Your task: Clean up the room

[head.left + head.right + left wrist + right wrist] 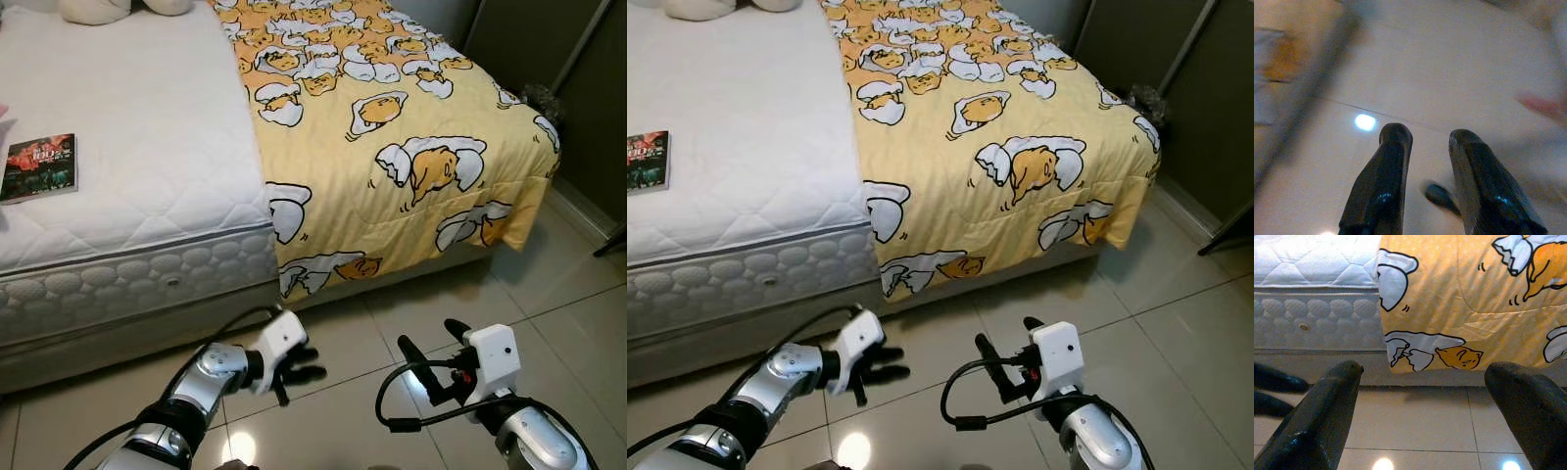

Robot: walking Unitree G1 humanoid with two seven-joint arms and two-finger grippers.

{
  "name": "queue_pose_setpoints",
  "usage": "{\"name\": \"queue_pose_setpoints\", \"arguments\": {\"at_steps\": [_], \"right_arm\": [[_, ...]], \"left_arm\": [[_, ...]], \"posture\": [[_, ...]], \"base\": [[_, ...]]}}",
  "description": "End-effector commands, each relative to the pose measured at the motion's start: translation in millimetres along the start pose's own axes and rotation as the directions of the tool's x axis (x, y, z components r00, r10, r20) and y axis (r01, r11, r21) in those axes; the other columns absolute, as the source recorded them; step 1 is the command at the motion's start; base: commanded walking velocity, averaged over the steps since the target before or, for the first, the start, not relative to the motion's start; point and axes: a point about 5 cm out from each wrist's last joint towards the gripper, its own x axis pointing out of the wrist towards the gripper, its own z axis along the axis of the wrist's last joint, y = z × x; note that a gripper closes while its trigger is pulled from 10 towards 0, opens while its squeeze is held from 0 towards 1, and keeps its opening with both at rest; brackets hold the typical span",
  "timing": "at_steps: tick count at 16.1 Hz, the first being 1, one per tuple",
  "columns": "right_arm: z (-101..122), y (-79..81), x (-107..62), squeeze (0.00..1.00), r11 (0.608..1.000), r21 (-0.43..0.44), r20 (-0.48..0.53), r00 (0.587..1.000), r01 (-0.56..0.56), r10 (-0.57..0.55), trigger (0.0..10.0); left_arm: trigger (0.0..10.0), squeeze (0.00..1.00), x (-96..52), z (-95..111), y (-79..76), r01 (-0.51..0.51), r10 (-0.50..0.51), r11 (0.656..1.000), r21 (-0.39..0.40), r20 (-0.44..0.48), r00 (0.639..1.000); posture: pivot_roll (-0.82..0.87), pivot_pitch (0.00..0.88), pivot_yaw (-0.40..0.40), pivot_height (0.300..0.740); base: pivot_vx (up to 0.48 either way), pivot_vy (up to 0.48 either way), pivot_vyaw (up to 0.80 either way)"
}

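A glossy dark-covered book [39, 167] lies flat on the quilted white mattress [147, 147], beside a yellow cartoon-print blanket [392, 127]; over beige tiles [578, 294], left gripper [300, 373] and right gripper [429, 354] hover, fingers spread

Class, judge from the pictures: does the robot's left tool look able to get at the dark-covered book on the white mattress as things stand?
Probably not yet. The left tool hangs low over the tiled floor, open, while the dark-covered book lies up on the white mattress, far to its left. Nothing blocks it.
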Motion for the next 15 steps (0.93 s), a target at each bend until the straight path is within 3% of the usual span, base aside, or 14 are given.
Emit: {"name": "queue_pose_setpoints", "arguments": {"at_steps": [1, 2, 4, 6, 7, 9, 12, 15], "right_arm": [[10.3, -9.9, 0.4, 0.0, 0.997, -0.007, 0.061, 0.995, 0.083, -0.083, 10.0], [13.3, -12.7, 1.5, 0.0, 0.994, -0.002, 0.08, 0.99, 0.113, -0.113, 10.0], [25.6, -19.9, 9.0, 0.0, 0.979, 0.006, 0.154, 0.967, 0.204, -0.202, 10.0], [34.8, -25.7, 20.3, 0.0, 0.965, 0.019, 0.207, 0.943, 0.263, -0.261, 10.0], [37.3, -27.7, 22.4, 0.0, 0.961, 0.019, 0.22, 0.936, 0.277, -0.274, 10.0], [60.1, -39.5, 29.5, 0.0, 0.937, -0.038, 0.338, 0.887, 0.346, -0.314, 10.0], [72.4, -40.7, 34.8, 0.0, 0.932, -0.042, 0.389, 0.865, 0.359, -0.316, 10.0], [68.1, -37.8, 38.7, 0.0, 0.931, -0.022, 0.377, 0.865, 0.365, -0.33, 10.0]], "left_arm": [[10.0, 0.0, -10.4, 27.3, 28.7, -0.268, 0.277, 0.961, -0.073, 0.166, 0.946], [10.0, 0.0, -16.5, 34.8, 37.4, -0.359, 0.376, 0.926, -0.114, 0.218, 0.901], [10.0, 0.0, -34.6, 52.0, 53.2, -0.6, 0.639, 0.769, -0.221, 0.31, 0.704], [10.0, 0.0, -39.8, 59.2, 52.0, -0.712, 0.777, 0.628, -0.313, 0.304, 0.551], [10.0, 0.0, -40.5, 60.7, 51.3, -0.731, 0.796, 0.603, -0.32, 0.302, 0.525], [10.0, 0.0, -45.9, 72.3, 49.6, -0.806, 0.861, 0.497, -0.321, 0.303, 0.409], [10.0, 0.0, -48.0, 87.5, 45.4, -0.811, 0.846, 0.502, -0.299, 0.363, 0.39], [10.0, 0.0, -49.1, 90.0, 50.5, -0.819, 0.859, 0.489, -0.299, 0.33, 0.392]], "posture": [[-0.21, 0.064, 0.005, 0.728], [-0.21, 0.056, 0.01, 0.728], [-0.19, 0.033, 0.021, 0.728], [-0.17, 0.0, 0.028, 0.728], [-0.16, 0.0, 0.029, 0.728], [-0.15, 0.0, 0.035, 0.728], [-0.14, 0.0, 0.036, 0.728], [-0.14, 0.0, 0.036, 0.728]], "base": [[0.0, 0.0, 0.0], [0.0, 0.0, 0.0], [0.0, 0.0, 0.0], [0.0, 0.0, 0.0], [0.0, 0.0, 0.0], [0.0, 0.0, 0.0], [0.0, 0.0, 0.0], [0.0, -0.297, 0.0]]}}
